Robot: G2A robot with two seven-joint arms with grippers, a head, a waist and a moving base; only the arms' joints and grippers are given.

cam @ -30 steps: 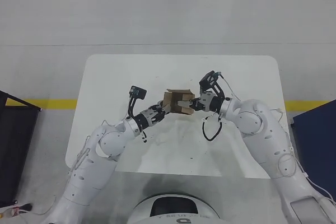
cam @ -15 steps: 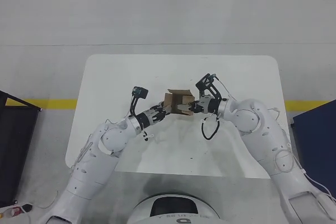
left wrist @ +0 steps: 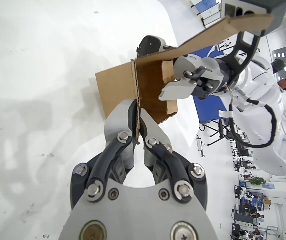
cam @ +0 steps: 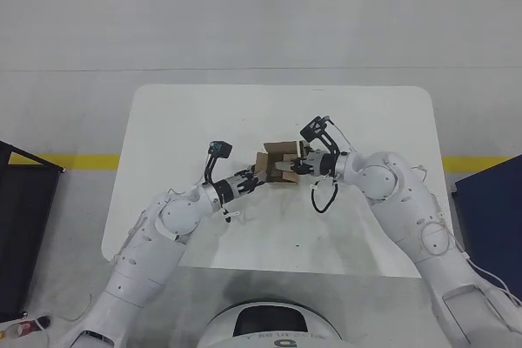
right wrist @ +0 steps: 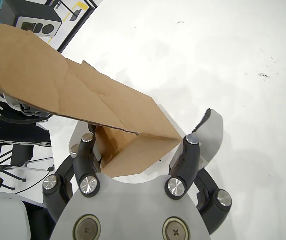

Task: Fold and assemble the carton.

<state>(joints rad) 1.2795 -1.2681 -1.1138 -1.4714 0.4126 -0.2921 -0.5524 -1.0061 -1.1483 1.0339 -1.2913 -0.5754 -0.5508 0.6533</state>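
A small brown cardboard carton (cam: 275, 159) stands partly unfolded in the middle of the white table (cam: 183, 130), its flaps up. My left gripper (left wrist: 138, 123) is shut on the corrugated edge of one carton wall (left wrist: 115, 88), and in the top view this left gripper (cam: 253, 181) sits at the carton's near-left corner. My right gripper (right wrist: 145, 136) is open and straddles the opposite side of the carton (right wrist: 88, 101), with one finger (right wrist: 209, 131) clear of the cardboard. In the left wrist view one right finger (left wrist: 174, 92) lies inside the carton.
The table around the carton is bare white surface. A black cable (cam: 324, 198) loops off the right wrist close to the table. Dark racks (cam: 9, 217) stand on the floor off the table's left side.
The right gripper has slid left, further over the carton. The left arm has pushed right, and the carton has shifted slightly towards the near side.
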